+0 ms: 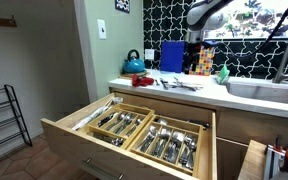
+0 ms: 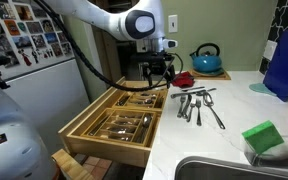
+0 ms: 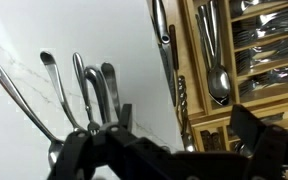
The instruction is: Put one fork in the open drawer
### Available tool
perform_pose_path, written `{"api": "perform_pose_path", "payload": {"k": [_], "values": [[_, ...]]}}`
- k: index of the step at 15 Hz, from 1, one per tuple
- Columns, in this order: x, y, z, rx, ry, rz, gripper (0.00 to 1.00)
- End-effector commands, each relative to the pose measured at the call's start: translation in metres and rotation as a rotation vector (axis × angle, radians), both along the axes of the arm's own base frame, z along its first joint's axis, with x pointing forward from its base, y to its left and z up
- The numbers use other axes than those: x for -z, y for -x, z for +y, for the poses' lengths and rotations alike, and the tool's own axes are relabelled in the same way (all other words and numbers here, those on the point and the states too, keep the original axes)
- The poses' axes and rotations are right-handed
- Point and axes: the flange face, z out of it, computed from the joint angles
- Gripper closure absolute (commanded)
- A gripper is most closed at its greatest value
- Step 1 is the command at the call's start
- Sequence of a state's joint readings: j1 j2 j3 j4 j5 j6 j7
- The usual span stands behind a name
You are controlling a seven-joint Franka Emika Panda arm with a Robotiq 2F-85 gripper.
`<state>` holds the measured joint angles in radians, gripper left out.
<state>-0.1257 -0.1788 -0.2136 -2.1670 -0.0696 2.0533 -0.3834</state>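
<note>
The wide light-wood drawer stands open under the counter, and its divider compartments hold much cutlery; it shows in both exterior views and in the wrist view. Several loose forks and spoons lie on the white counter beside it, and show in the wrist view and an exterior view. My gripper is open and empty. It hangs over the counter's edge, between the loose cutlery and the drawer.
A teal kettle, a red object and a blue cutting board stand at the back of the counter. A green sponge lies by the sink. A narrow wooden stand holds my base beside the drawer.
</note>
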Motion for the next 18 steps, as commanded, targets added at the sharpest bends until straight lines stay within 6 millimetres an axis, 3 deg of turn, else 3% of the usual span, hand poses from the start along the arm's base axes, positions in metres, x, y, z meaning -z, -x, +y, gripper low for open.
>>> {"api": "perform_pose_path", "payload": {"k": [1, 3, 10, 18], "values": [[0.002, -0.002, -0.01, 0.0, 0.002, 0.005, 0.0], [0.006, -0.007, -0.022, 0.004, 0.005, 0.013, 0.0], [0.007, -0.01, -0.022, 0.002, 0.007, 0.014, 0.0], [0.072, -0.048, -0.043, -0.009, 0.0, 0.107, 0.0]]}}
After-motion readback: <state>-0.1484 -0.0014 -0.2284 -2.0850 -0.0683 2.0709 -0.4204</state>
